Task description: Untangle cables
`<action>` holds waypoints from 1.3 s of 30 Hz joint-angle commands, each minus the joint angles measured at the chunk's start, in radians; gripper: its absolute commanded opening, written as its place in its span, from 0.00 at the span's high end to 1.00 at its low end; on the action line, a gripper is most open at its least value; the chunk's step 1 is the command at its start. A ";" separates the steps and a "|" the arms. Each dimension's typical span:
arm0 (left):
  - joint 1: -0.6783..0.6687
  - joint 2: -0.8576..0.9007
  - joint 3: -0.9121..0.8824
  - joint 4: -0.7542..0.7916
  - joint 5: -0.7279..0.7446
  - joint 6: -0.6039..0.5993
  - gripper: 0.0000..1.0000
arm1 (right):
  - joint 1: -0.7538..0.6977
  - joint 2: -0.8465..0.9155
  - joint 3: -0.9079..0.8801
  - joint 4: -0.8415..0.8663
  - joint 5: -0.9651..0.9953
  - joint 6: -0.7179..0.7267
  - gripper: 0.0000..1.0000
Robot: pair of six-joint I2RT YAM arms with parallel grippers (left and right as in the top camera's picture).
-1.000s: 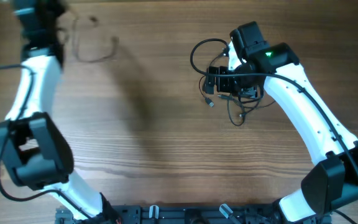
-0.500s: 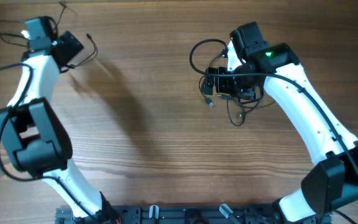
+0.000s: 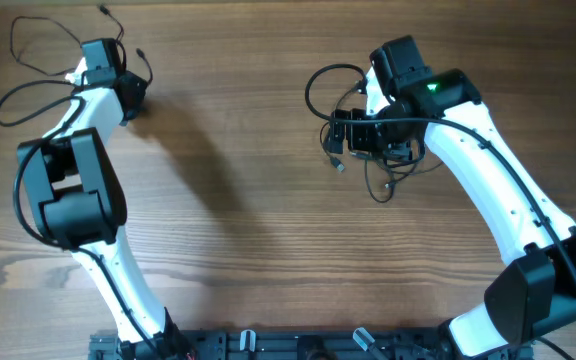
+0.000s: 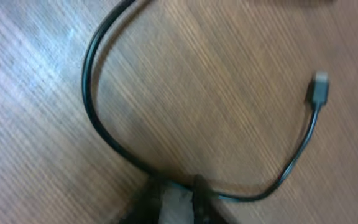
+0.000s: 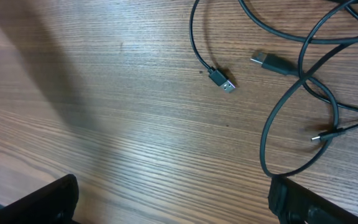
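Several thin black cables lie tangled (image 3: 378, 160) under my right gripper (image 3: 340, 132), with one loop (image 3: 313, 85) reaching up and left. In the right wrist view the gripper (image 5: 176, 205) is wide open above bare wood. Loose strands and plug ends (image 5: 227, 84) lie ahead of it, and one strand curls close to the right finger (image 5: 303, 199). At the far left a separate cable (image 3: 28, 85) loops over the table. My left gripper (image 3: 131, 95) sits on this cable. In the left wrist view its fingers (image 4: 178, 190) are closing on the cable (image 4: 89, 93), whose plug end (image 4: 319, 90) lies to the right.
The wooden table (image 3: 258, 230) spreads between the two arms. A dark rail (image 3: 298, 345) runs along the near edge by the arm bases. The left arm's own thicker wire (image 3: 23, 190) hangs beside its elbow.
My left arm swung right and down toward the separate cable, and its jaws went from partly open to nearly shut on it. The right arm and the tangle have not moved.
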 commanded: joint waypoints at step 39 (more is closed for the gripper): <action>-0.427 -0.239 0.425 -1.042 0.347 0.262 0.00 | -0.272 0.048 0.061 0.207 0.074 -0.244 0.00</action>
